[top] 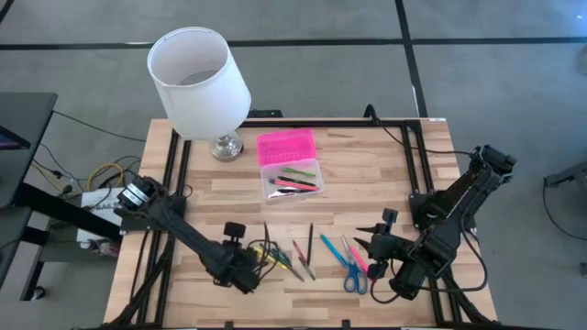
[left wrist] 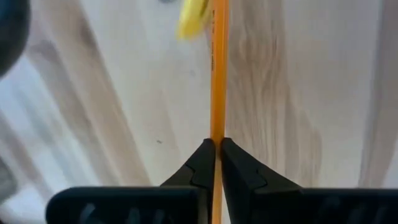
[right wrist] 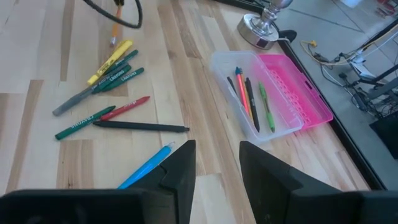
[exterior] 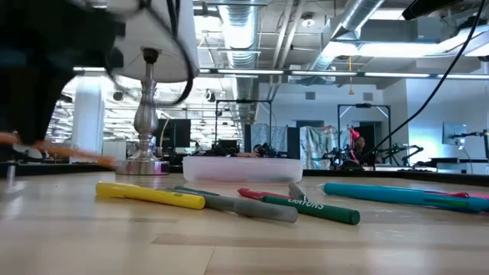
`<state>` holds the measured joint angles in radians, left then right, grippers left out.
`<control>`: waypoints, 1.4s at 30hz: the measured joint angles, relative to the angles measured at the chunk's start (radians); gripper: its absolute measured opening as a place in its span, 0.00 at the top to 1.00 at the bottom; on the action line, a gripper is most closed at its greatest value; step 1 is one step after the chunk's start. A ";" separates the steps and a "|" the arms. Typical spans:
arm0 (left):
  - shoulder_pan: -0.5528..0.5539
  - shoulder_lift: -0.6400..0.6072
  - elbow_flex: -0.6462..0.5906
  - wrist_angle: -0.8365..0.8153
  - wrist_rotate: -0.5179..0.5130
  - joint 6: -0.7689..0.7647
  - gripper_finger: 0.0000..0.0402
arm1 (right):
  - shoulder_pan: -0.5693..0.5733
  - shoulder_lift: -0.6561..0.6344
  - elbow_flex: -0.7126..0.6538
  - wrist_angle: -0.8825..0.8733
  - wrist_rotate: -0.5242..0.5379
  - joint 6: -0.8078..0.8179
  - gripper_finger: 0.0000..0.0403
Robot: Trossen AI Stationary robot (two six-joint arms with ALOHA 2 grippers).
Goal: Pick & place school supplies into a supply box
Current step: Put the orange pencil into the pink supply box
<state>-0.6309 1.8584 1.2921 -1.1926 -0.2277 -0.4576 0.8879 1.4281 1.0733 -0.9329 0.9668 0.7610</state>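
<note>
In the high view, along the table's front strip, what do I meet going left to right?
Left hand shut on an orange pencil → crayon cluster → blue pen → scissors → right hand, open.

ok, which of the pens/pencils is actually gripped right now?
The orange pencil: the left gripper is shut on it. All others lie loose on the table or in the box.

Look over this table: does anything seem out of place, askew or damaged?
Only the white table lamp looks odd: it stands among school supplies, beside the open supply box. The loose pens and scissors lie scattered, simply awaiting sorting. The left hand grips an orange pencil. Nothing looks damaged.
</note>
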 joint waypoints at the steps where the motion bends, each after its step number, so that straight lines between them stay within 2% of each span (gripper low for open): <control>1: -0.005 0.000 0.019 -0.014 -0.027 -0.003 0.98 | 0.000 0.000 0.000 0.000 0.000 0.000 0.71; 5: -0.006 -0.003 0.071 -0.077 -0.172 -0.009 0.98 | 0.000 0.000 0.000 0.000 0.000 0.000 0.71; 9: 0.043 -0.004 0.097 -0.079 -0.344 0.012 0.98 | 0.000 0.000 0.000 0.000 0.000 0.000 0.71; 13: 0.146 -0.004 0.098 -0.071 -0.457 0.026 1.00 | 0.000 0.000 0.000 0.000 0.000 0.000 0.71; 17: 0.290 -0.004 0.098 -0.022 -0.510 0.087 1.00 | 0.000 0.000 0.000 0.000 0.000 -0.001 0.71; 20: 0.410 -0.005 0.098 0.082 -0.495 0.193 1.00 | 0.000 0.000 0.000 0.000 0.001 -0.006 0.71; 24: 0.559 -0.005 0.099 0.274 -0.394 0.351 1.00 | 0.000 0.000 0.000 0.000 0.000 -0.009 0.71; 28: 0.648 -0.005 0.099 0.381 -0.316 0.475 1.00 | 0.000 0.000 0.000 -0.001 0.000 -0.009 0.71; 31: 0.685 -0.006 0.099 0.397 -0.271 0.506 1.00 | 0.002 0.000 0.000 -0.007 0.000 -0.009 0.71; 42: 0.688 -0.006 0.099 0.396 -0.267 0.515 1.00 | -0.012 0.000 0.000 -0.032 0.001 -0.009 0.71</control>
<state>0.0568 1.8526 1.3914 -0.7963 -0.4946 0.0570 0.8760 1.4277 1.0737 -0.9645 0.9680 0.7517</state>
